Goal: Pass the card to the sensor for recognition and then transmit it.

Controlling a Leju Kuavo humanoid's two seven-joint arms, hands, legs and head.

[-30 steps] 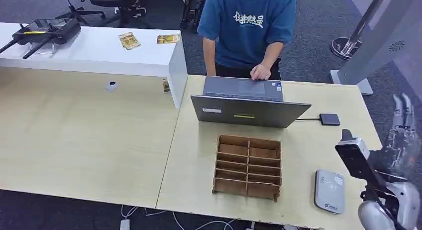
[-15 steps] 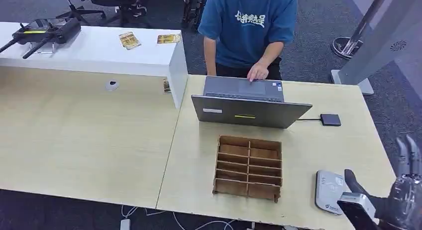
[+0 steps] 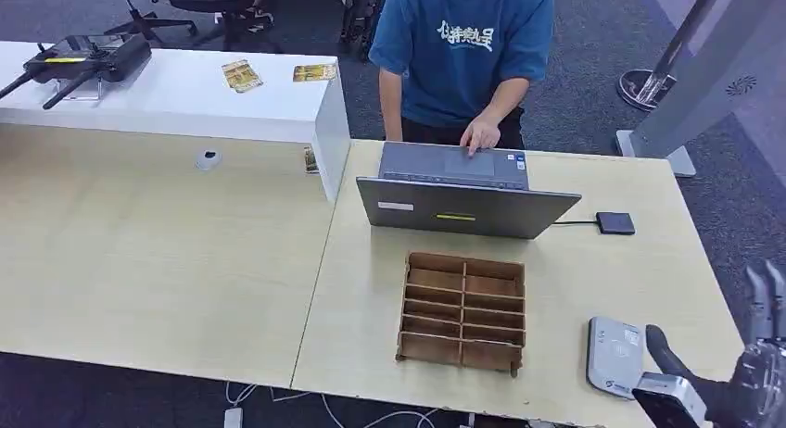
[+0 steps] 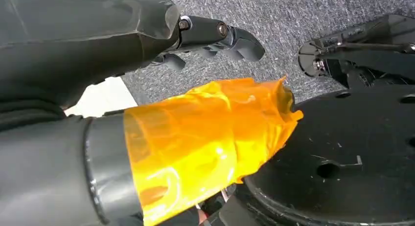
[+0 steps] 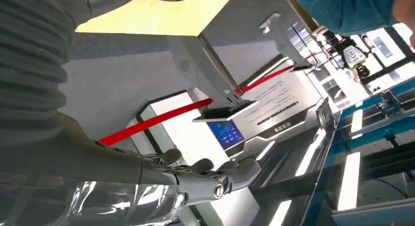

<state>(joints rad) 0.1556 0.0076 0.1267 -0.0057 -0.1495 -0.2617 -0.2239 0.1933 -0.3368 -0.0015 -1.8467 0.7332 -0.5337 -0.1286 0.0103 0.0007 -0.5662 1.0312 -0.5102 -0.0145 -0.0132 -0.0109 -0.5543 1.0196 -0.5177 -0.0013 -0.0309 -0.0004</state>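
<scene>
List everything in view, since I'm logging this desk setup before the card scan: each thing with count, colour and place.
Sensor: one, grey, near right table edge.
Wooden organiser: one, brown, centre of right table.
Laptop: one, grey, open, behind organiser.
Small box: one, dark, cabled, right of laptop.
Controller: one, black, white counter, far left.
Leaflets: two, yellowish, white counter.
Person: one, blue shirt, hand on laptop.
Right hand: one, dark, beside sensor; it holds no card.
Left hand: one, dark, over grey carpet.
</scene>
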